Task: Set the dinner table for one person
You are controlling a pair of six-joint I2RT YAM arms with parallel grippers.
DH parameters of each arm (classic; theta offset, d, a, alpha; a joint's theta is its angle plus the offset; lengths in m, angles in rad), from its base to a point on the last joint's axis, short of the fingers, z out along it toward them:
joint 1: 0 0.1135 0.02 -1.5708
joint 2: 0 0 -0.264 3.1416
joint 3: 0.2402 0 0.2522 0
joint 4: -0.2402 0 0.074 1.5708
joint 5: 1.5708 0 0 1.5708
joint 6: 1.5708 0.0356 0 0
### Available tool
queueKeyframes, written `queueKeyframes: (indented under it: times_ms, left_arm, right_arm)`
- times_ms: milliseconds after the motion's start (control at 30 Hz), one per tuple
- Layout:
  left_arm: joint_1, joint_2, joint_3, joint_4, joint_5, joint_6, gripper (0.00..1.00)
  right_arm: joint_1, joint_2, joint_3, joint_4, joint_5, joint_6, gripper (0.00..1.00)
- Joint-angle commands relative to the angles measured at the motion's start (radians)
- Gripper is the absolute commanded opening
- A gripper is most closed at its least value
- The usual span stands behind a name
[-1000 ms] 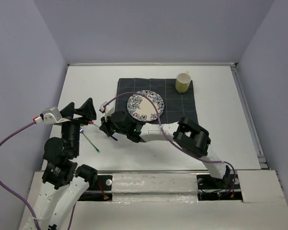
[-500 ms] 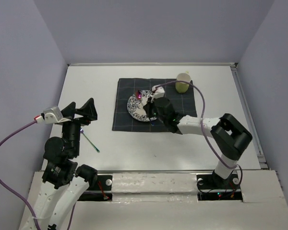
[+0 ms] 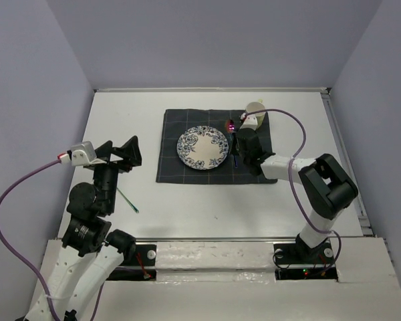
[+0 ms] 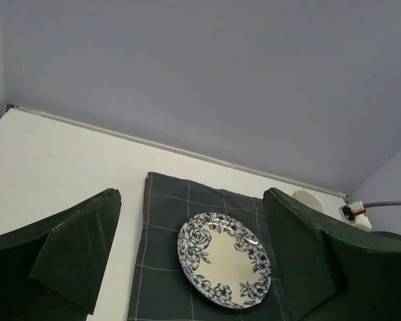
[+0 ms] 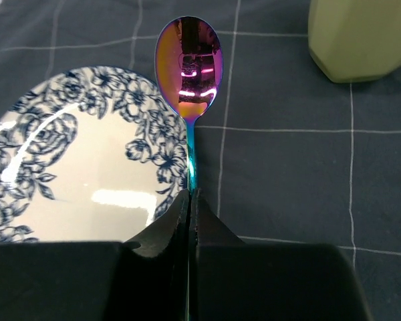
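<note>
"Clamping what, that right gripper (image 5: 189, 200)?"
"An iridescent spoon (image 5: 188, 67), over the checked mat (image 5: 287, 174) between plate (image 5: 73, 167) and cup (image 5: 357, 40). Jaws of the left gripper (image 3: 122, 154) stand wide apart above the white dinner table (image 3: 120, 110), left side."

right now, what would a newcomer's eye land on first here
Probably the rainbow-sheen spoon, pinched in the shut right hand by the right rim of the blue-flowered plate, near the pale green cup. Next, the plate itself, lying in the middle of the dark checked mat on the white dinner table. At the left, the left hand gapes wide open, empty.
</note>
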Motion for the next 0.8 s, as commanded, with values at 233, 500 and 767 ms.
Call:
queueKeyframes:
  times_ms: [233, 500, 767]
  left_arm:
    - [-0.004, 0.052, -0.011, 0.039, 0.014, -0.003, 0.99]
    - [-0.001, 0.115, -0.002, 0.013, 0.02, -0.032, 0.99]
    - [0.022, 0.182, 0.0, -0.056, 0.032, -0.118, 0.99]
  right_arm:
    - [-0.072, 0.109, 0.06, 0.009, 0.047, 0.039, 0.0]
    - [-0.081, 0.184, 0.115, 0.002, 0.05, 0.039, 0.0]
    - [-0.081, 0.141, 0.122, -0.067, 0.065, 0.083, 0.39]
